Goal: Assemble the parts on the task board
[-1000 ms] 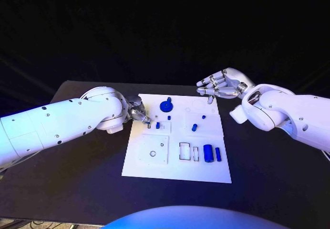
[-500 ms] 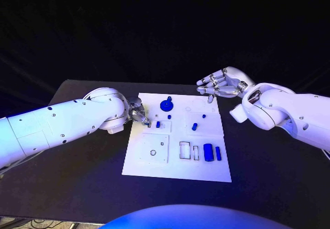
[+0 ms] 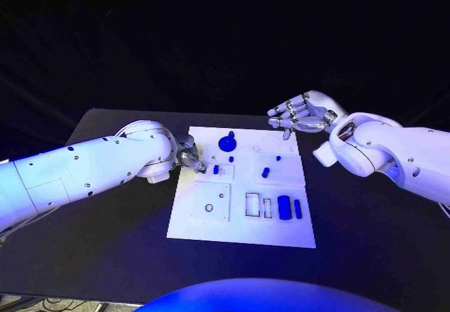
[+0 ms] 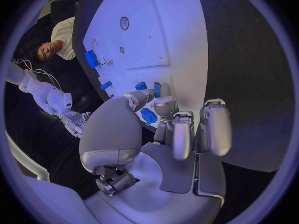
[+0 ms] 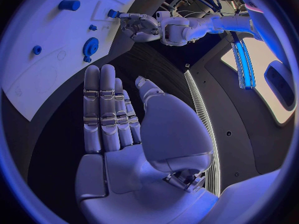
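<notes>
A white task board (image 3: 239, 221) is seen lying in the middle of a black table (image 3: 112, 240), viewed from above. Small blue parts are spread across it: a round geared piece (image 3: 227, 142) near the far edge, a short peg (image 3: 265, 173) towards the middle, and two upright cylinders (image 3: 284, 208) side by side at the near right.

The left hand (image 3: 188, 156) is positioned at the board's left edge, its fingertips bunched together over a small blue part (image 3: 214, 169). In the left wrist view the fingertips (image 4: 167, 107) are seen close around blue pieces (image 4: 148, 116) — whether one is actually pinched cannot be told.

The right hand (image 3: 300, 116) is held above the board's far right corner, apart from the parts. Its fingers (image 5: 102, 109) are stretched out straight and close together, the thumb set aside, and nothing is held in it — the palm is bare in the right wrist view.
</notes>
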